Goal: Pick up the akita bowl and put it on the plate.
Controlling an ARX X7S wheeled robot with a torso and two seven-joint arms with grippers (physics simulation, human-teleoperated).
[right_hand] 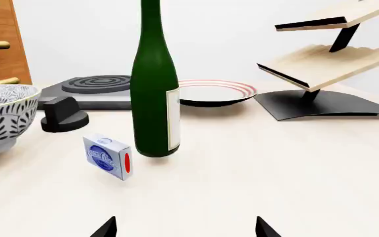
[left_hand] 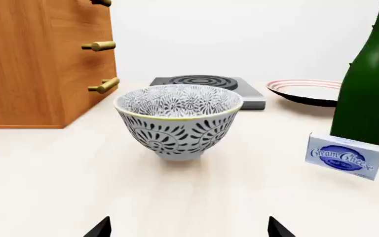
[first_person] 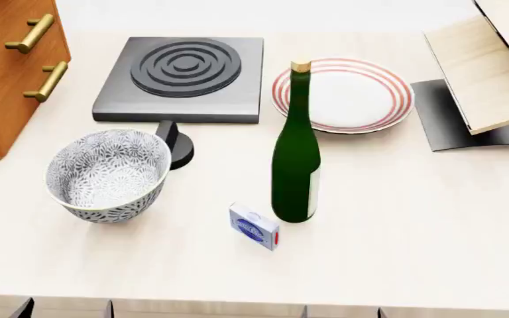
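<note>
The deep white ceramic akita bowl with grey-black floral pattern [first_person: 107, 173] stands at the head view's lower left, well apart from the flat red-ringed white plate [first_person: 342, 94] at upper right; likely rigid, breakable, glaze-slick, best pinched at the rim; both grippers [left_hand: 188, 228] [right_hand: 185, 227] spread wide, empty.

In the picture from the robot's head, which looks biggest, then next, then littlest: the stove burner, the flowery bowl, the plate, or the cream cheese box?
Largest to smallest:
1. stove burner
2. plate and akita bowl: about alike; the bowl is nearer the camera, so I won't rank them
3. cream cheese box
</note>
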